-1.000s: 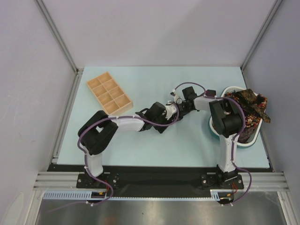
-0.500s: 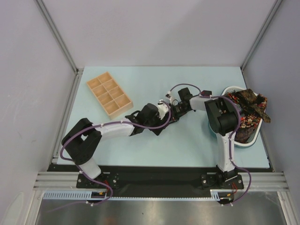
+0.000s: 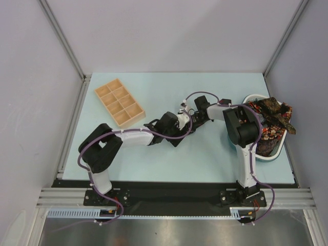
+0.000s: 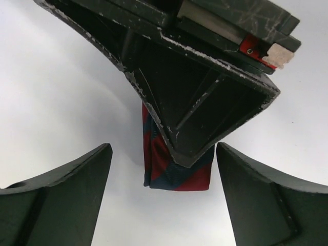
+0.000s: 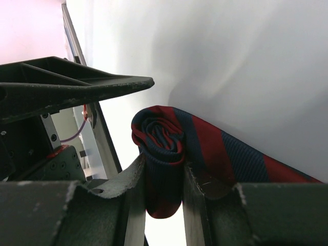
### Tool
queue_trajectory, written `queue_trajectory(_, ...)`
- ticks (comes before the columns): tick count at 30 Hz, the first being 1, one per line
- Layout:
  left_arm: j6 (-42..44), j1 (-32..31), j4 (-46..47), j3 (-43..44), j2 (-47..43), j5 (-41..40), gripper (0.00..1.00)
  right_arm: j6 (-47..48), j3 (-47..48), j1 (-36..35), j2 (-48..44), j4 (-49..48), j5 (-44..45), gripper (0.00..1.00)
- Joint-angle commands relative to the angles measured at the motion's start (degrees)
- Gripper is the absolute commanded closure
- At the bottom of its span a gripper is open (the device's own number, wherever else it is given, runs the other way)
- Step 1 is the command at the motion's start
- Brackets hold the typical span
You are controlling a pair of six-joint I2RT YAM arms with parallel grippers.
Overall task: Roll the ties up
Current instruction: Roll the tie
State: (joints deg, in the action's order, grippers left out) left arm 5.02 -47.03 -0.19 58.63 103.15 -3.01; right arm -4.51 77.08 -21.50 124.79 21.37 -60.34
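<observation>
A dark navy tie with red diagonal stripes (image 5: 169, 133) is wound into a tight roll. My right gripper (image 5: 164, 164) is shut on that roll, pinching it between both fingers, and a flat length of the tie (image 5: 241, 159) trails off to the right on the table. In the left wrist view the roll (image 4: 177, 174) hangs below the right gripper's finger (image 4: 200, 107). My left gripper (image 4: 163, 151) is open, a finger on either side of the roll, not touching it. In the top view both grippers (image 3: 190, 119) meet mid-table and hide the tie.
A white basin (image 3: 241, 141) at the right edge holds a pile of other patterned ties (image 3: 274, 120). A wooden compartment tray (image 3: 119, 102) lies at the back left. The right arm's upright link (image 3: 245, 154) stands just in front of the basin.
The left arm's elbow swung out low to the left, then came back in. Its gripper slid back slightly and returned. The right gripper shifted a little to the left with the roll.
</observation>
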Motion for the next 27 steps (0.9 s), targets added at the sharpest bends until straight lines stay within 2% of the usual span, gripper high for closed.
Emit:
queue_trajectory(1,2.01,-0.17,2.03,2.54,1.69,-1.47,0.13,0.12,-1.49,-1.27,1.33,-2.02,3.82,0.80)
queue_trajectory(8,2.19,-0.17,0.63,4.12,4.42,1.25,0.25,-0.85,-2.64,-1.09,1.33,-3.87,3.91,0.79)
queue_trajectory(14,2.89,-0.17,-2.62,5.70,5.91,2.57,0.44,-1.55,-3.60,-1.00,1.16,-4.93,3.56,0.80)
queue_trajectory(18,3.07,-0.08,-3.59,6.23,6.53,4.58,0.48,-1.99,-3.86,-0.83,0.98,-5.54,3.47,0.79)
queue_trajectory(21,3.07,-0.09,-4.73,6.76,7.15,5.03,0.53,-2.34,-4.04,-0.74,0.98,-5.89,3.56,0.76)
queue_trajectory(27,2.81,-0.08,-6.84,7.29,7.77,3.53,0.60,-4.18,-5.97,0.31,-0.95,-9.05,4.00,0.61)
